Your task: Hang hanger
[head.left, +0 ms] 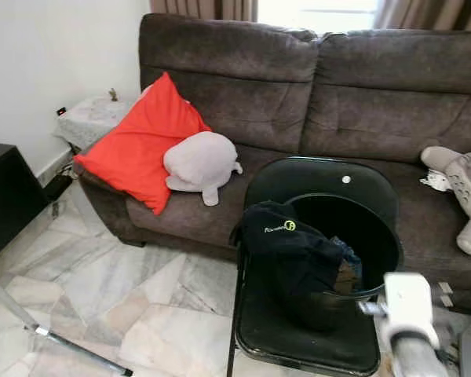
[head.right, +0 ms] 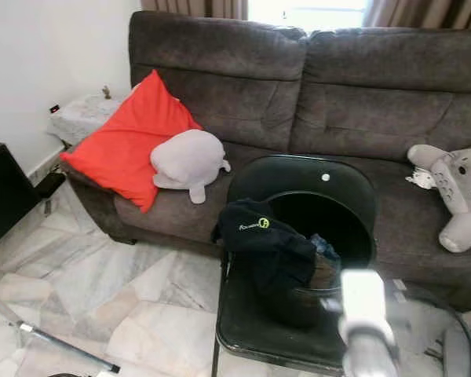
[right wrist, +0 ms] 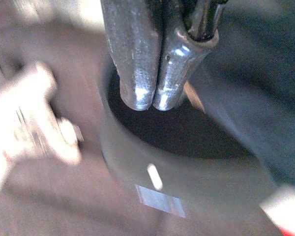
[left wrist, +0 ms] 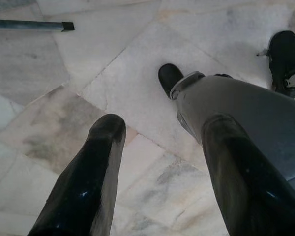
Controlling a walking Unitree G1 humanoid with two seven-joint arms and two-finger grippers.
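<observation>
1. Hanger: I cannot pick it out with any certainty. A dark, thin shape is wedged near the base of the right gripper [right wrist: 152, 101], but it is too blurred to name.
2. The right gripper's two fingers are pressed together at the tips. They point nearly sideways over the open mouth of the black bucket [head.left: 381, 228], just above its rim.
3. The bucket stands on the seat of a black folding chair [head.left: 298, 342], which is drawn up against the brown sofa [head.left: 361, 86].
4. A dark garment [head.left: 290, 251] with a small yellow logo hangs over the bucket's left edge. More cloth shows inside the bucket.
5. The right arm's white wrist block [head.left: 407, 302] sits beside the bucket's right rim.
6. The left gripper [left wrist: 164, 129] hangs low over the marble floor [head.left: 102, 283] with its fingers spread wide and nothing between them.
7. On the sofa lie a red cushion [head.left: 145, 141], a pale grey plush [head.left: 200, 161] leaning on the cushion, and another grey plush toy [head.left: 467, 188] at the far right.
8. A metal pole [head.left: 71, 345] slants across the floor at the left.
</observation>
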